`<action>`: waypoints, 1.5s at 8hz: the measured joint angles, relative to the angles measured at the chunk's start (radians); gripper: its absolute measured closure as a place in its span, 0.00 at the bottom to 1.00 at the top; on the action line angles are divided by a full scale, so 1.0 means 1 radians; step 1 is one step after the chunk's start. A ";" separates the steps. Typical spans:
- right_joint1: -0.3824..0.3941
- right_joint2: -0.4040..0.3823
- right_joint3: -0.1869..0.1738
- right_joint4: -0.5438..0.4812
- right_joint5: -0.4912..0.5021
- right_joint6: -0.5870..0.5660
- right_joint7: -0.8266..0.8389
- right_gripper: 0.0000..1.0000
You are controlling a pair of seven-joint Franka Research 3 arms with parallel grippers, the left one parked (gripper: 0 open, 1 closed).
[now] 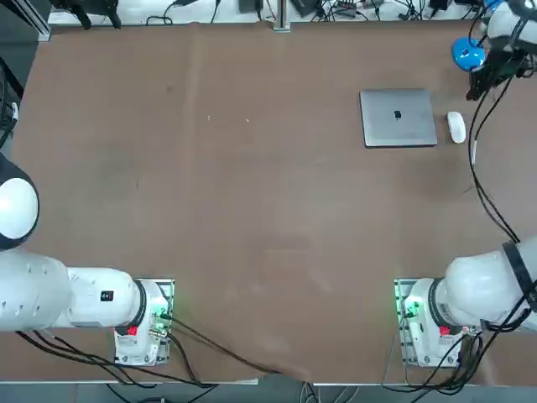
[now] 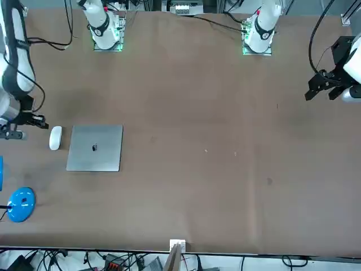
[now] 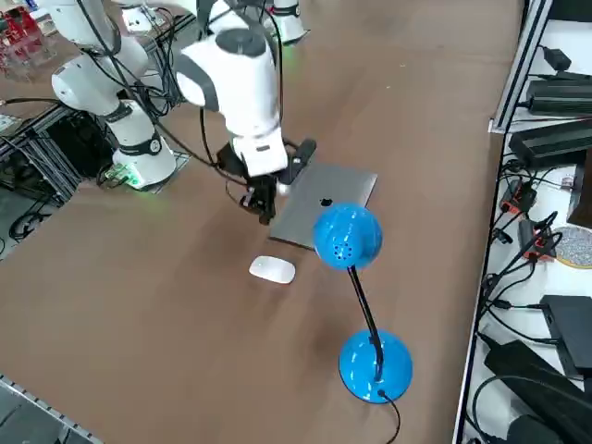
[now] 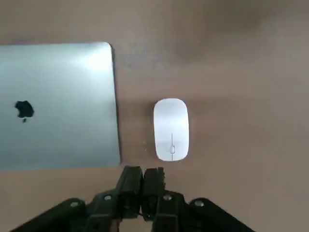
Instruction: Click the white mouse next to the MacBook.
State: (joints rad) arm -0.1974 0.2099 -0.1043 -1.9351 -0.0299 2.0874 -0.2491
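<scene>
The white mouse [image 4: 171,128] lies flat on the brown table, just to the robot's right of the closed grey MacBook [image 4: 58,106]. A narrow strip of table separates the two. From overhead the mouse [image 1: 456,127] and the MacBook [image 1: 398,117] sit at the far right of the table. My right gripper [image 4: 143,178] hangs above the table with its fingers pressed together and nothing between them. Its tips are a short way from the mouse's near end and do not touch it. Seen from the right side, the gripper [image 3: 264,211] points down beside the laptop [image 3: 305,220], above the mouse [image 3: 273,270].
A blue desk lamp [image 3: 375,366] stands past the mouse near the table's far right corner, its round head [image 3: 348,237] overlapping the laptop in the right side view. Cables run along the table's far edge [image 1: 277,25]. The parked left arm [image 1: 50,290] stays at the near left.
</scene>
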 joint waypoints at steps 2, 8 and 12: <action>0.023 -0.029 0.001 0.122 0.000 -0.172 0.020 0.69; 0.108 -0.156 0.005 0.276 0.001 -0.391 0.117 0.00; 0.182 -0.257 0.012 0.276 0.001 -0.485 0.161 0.00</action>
State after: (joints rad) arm -0.0151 -0.0469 -0.0921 -1.6588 -0.0287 1.6020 -0.0881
